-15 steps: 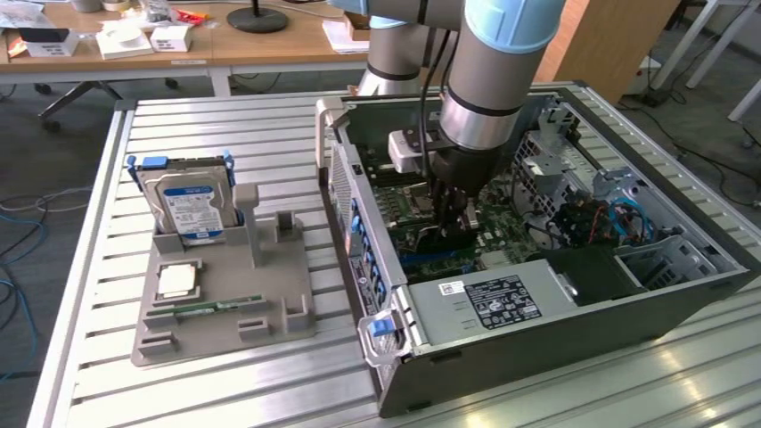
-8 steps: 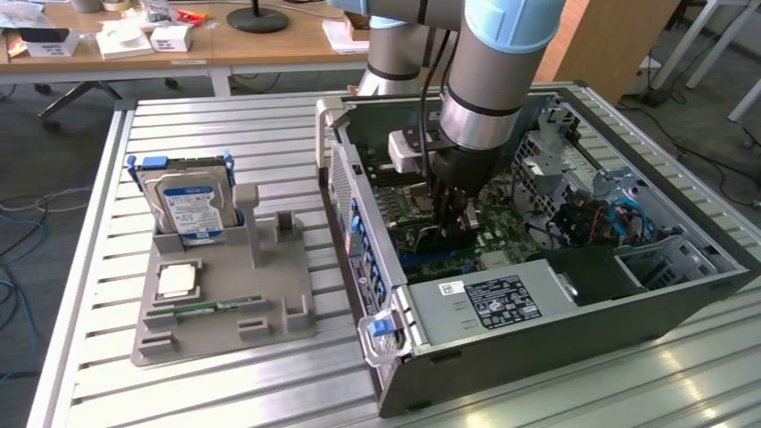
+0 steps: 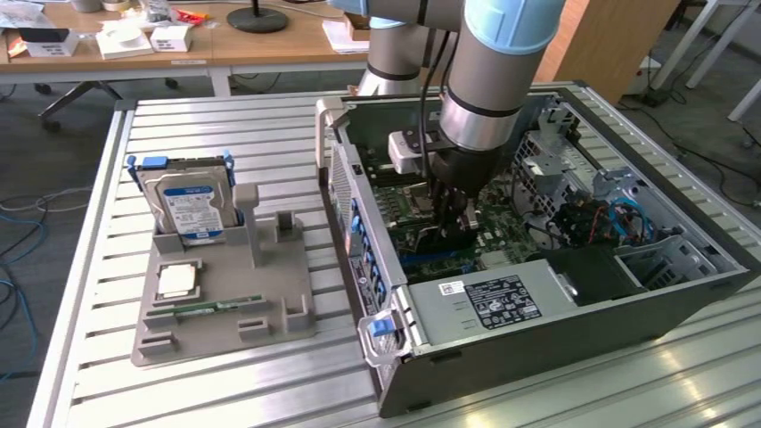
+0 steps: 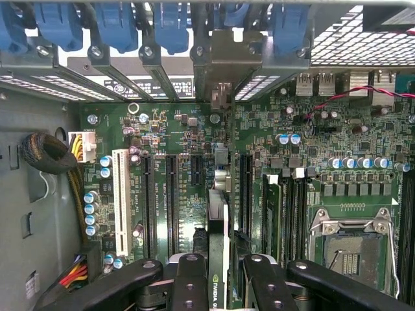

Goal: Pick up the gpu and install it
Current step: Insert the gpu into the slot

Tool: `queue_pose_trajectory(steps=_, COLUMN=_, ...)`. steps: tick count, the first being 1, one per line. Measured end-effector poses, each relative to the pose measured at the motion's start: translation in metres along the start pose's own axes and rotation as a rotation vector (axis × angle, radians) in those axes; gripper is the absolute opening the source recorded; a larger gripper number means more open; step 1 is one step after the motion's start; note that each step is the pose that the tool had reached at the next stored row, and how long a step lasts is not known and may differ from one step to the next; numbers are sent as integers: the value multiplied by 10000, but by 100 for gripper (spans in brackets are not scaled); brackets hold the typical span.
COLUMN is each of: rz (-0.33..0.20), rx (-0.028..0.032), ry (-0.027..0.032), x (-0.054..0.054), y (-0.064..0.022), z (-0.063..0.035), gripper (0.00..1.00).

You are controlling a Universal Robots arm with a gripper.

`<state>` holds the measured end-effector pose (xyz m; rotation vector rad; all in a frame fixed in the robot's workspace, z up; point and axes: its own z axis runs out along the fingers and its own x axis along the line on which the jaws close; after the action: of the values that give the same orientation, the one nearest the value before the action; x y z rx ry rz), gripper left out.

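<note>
The black two-fingered hand (image 4: 224, 265) is clamped on the gpu (image 4: 218, 227), a thin, flat, dark circuit card seen edge-on between its fingers (image 4: 189, 278). Hand and card are down inside the open dark-grey metal computer case (image 3: 666, 303), over the green motherboard (image 4: 181, 129). Long black expansion slots (image 4: 172, 194) lie just beside the card. Whether the card touches a slot is hard to tell. Well away from the hand, on the slatted aluminium table (image 3: 214, 116), a silver hard drive with a blue label (image 3: 191, 209) stands in a grey plastic holder (image 3: 226, 303).
</note>
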<state>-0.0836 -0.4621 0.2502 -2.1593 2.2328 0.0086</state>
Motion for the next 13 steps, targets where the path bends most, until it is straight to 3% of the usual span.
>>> queue_pose_trajectory(steps=13, rz=1, rx=0, ry=5, x=1, y=1, z=21, gripper=26)
